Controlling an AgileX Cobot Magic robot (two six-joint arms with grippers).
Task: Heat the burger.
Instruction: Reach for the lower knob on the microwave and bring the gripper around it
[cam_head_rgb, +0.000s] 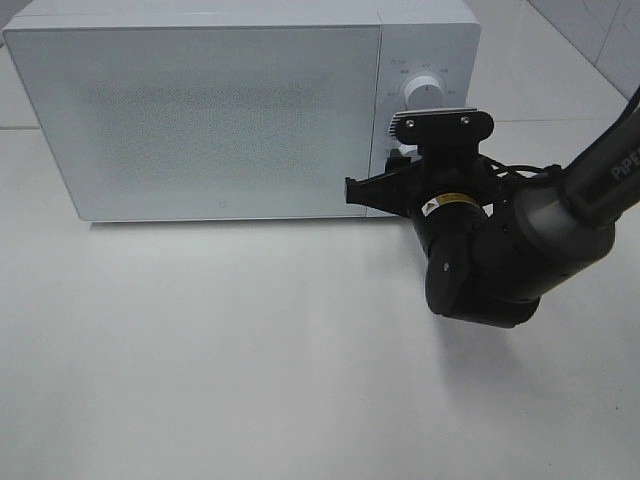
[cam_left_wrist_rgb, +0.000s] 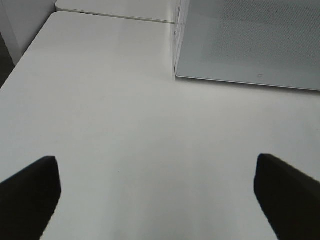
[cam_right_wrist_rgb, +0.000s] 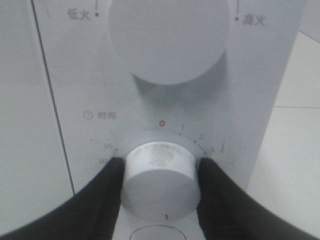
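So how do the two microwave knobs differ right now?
The right gripper clamps the lower knob from both sides; the upper knob is untouched. The lower knob has numbers around it, while the upper knob has Chinese heat labels beside it. Both are round, white and sit on the microwave's control panel.

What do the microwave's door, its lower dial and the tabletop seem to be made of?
The microwave door: probably glass or glossy plastic over a perforated screen; a fine dot pattern shows through. The timer dial: likely matte white plastic, with a dull smudged patch on its face. The tabletop: smooth white laminate or painted board, faintly shiny; the look leaves it open.
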